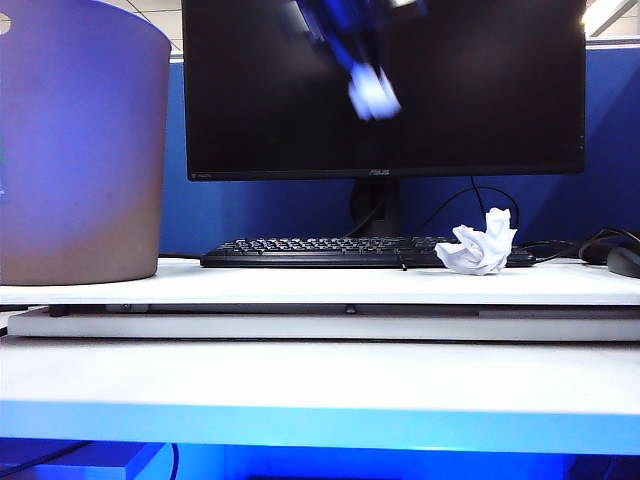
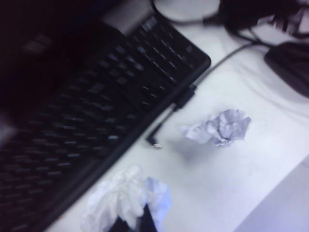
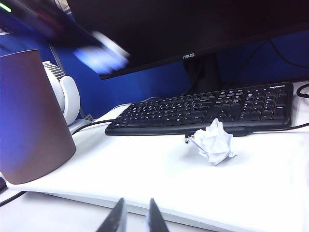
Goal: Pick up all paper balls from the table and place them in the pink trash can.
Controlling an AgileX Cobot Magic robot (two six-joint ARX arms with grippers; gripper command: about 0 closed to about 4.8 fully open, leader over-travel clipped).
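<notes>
Left gripper (image 2: 131,223) fingers clamped on paper ball (image 2: 120,198), raised above desk (image 1: 300,285); right gripper (image 3: 135,217) fingers apart, holding nothing, low near desk edge.

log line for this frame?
left gripper: shut on paper ball, aloft | right gripper: open, idle | second ball: on table

It was an office cubicle. A black monitor (image 1: 383,85) stood on a white desk (image 1: 300,283) before a blue partition (image 1: 610,140), with a black keyboard (image 1: 340,252), a mouse (image 1: 625,260) and tangled cables (image 1: 470,200) around it. A bin (image 1: 80,140) sat on the desk.
</notes>
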